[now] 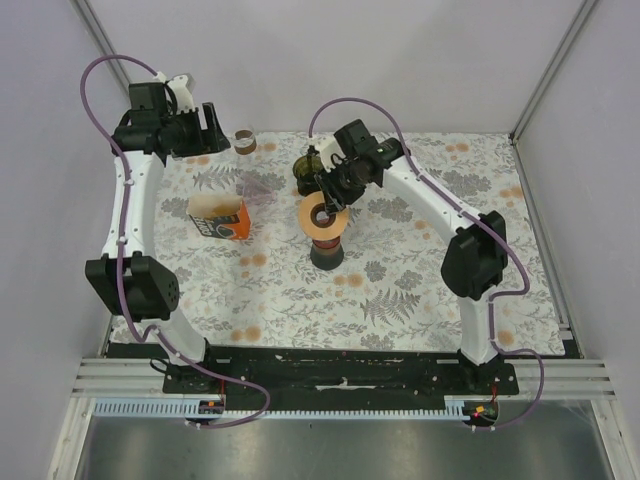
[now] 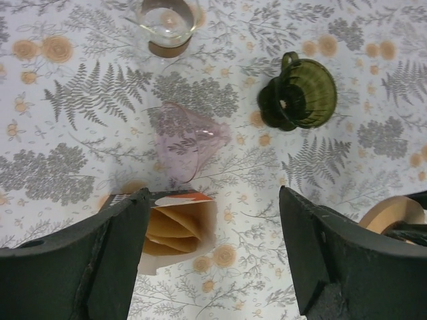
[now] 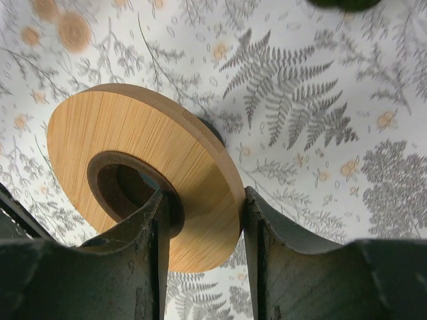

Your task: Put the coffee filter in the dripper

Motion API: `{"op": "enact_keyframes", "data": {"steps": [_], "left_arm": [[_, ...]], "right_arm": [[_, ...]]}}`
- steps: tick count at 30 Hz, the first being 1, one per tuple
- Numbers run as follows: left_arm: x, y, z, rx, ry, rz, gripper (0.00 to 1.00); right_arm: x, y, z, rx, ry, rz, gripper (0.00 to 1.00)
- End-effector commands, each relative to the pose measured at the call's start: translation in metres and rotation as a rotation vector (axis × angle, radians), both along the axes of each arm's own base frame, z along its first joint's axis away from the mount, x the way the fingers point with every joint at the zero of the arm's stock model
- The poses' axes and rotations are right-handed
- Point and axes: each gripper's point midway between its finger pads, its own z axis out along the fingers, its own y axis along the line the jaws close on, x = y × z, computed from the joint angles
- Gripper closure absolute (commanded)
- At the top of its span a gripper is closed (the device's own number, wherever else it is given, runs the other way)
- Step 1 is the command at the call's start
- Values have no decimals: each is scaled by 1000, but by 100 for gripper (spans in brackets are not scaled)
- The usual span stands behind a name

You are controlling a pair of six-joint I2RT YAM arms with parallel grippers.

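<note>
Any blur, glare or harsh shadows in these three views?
Top external: even soft light, sharp, faint shadows. Left wrist: left gripper dark and slightly soft up close; clear pink dripper barely stands out from the cloth; small highlights on the glass. Right wrist: grain of the wooden ring crisp; right gripper dark, little detail.

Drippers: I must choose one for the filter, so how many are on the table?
2. A clear pink dripper lies tipped just behind the filter box; a green dripper sits to its right. More may be hidden.
</note>
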Motion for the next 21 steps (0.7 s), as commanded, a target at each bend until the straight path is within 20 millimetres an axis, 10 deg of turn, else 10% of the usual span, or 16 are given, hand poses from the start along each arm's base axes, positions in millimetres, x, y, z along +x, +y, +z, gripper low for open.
{"op": "enact_keyframes", "data": {"steps": [1,21], "left_arm": [[-4,21,12,110,-44,64,17],[0,22,18,142,-71,37,18]], "right_arm": [[-17,-6,17,-101,0,1,100],[-44,6,-4,-129,141,60,99]]}}
